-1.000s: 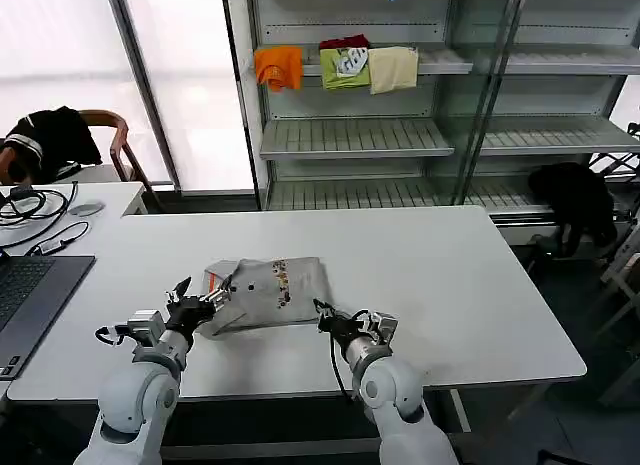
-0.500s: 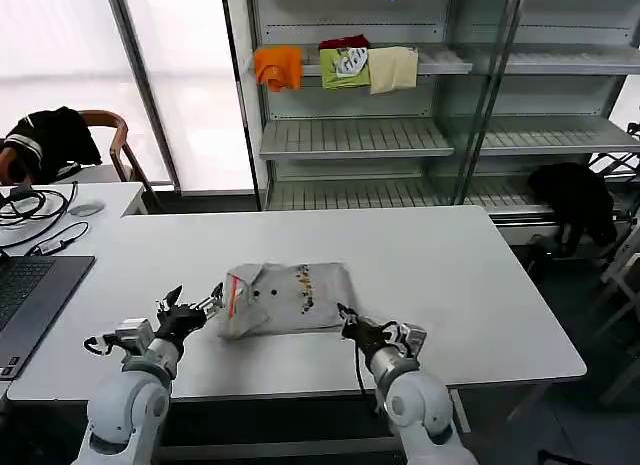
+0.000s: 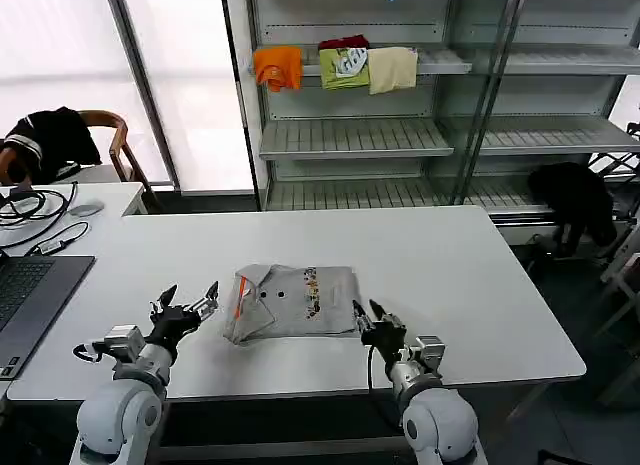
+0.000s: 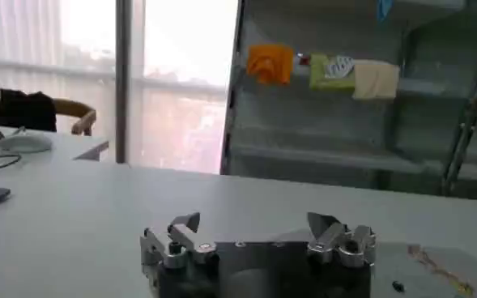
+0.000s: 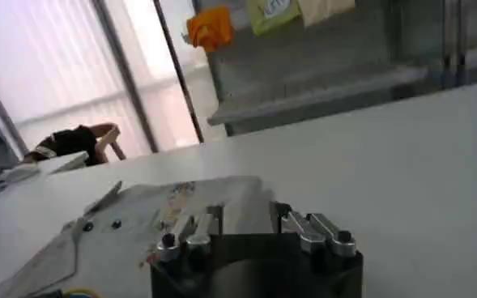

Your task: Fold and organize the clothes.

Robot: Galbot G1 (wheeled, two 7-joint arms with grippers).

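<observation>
Shirt (image 3: pixel 293 301): grey, folded, flat on table (image 3: pixel 480 285), centre-front.
L gripper (image 3: pixel 186 309): at shirt's 9 o'clock, just off it, fingers apart, empty.
R gripper (image 3: pixel 368 317): at shirt's 4 o'clock corner, fingers spread, empty.

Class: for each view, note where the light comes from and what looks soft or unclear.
Head view: bright windows rear left, shirt crisp. Left wrist view: window glare, shelves soft. Right wrist view: the near gripper is fairly sharp but the shirt's print is smeared.
</observation>
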